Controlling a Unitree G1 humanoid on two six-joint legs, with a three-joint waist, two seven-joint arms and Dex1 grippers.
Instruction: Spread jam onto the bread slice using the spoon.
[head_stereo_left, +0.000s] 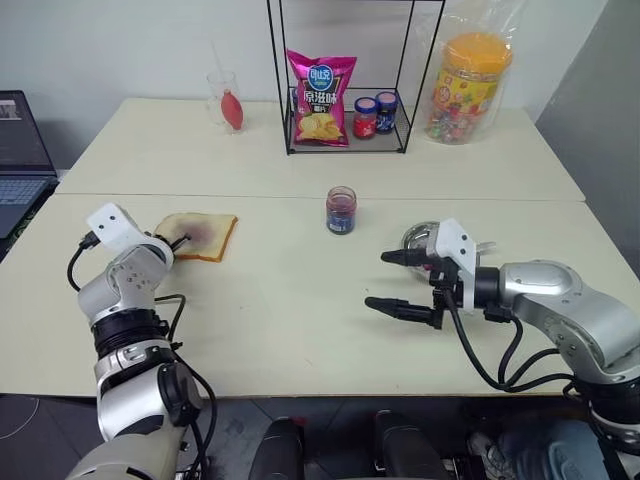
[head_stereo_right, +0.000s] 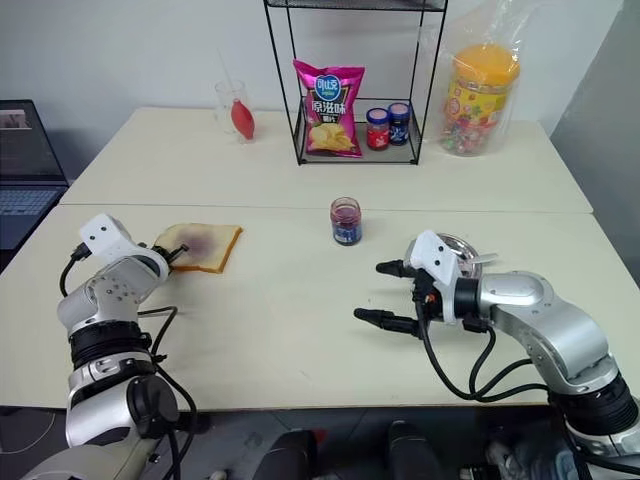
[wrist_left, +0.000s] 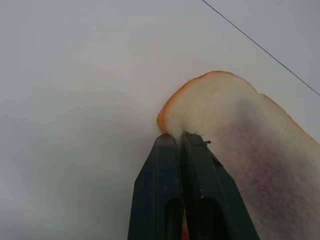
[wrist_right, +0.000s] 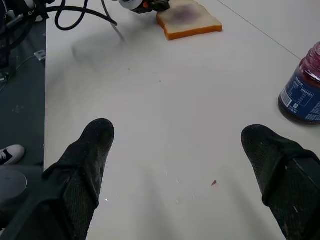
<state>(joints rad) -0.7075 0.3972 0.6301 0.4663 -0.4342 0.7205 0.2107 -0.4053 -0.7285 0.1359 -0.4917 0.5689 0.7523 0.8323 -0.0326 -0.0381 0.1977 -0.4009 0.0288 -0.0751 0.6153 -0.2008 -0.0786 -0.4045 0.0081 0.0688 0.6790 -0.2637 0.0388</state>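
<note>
Two fingers (wrist_left: 172, 165) at bread slice (wrist_left: 240, 130) edge

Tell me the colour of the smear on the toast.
Purple-red, on the square tan-crusted toast slice; left wrist view shows it best.

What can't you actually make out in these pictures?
- Round shiny metal dish: head views, partly hidden behind the right gripper.
- Square toast slice's near corner: left wrist view, covered by the shut left gripper.
- Small clear glass jam jar: right wrist view, cut off by the edge.
</note>
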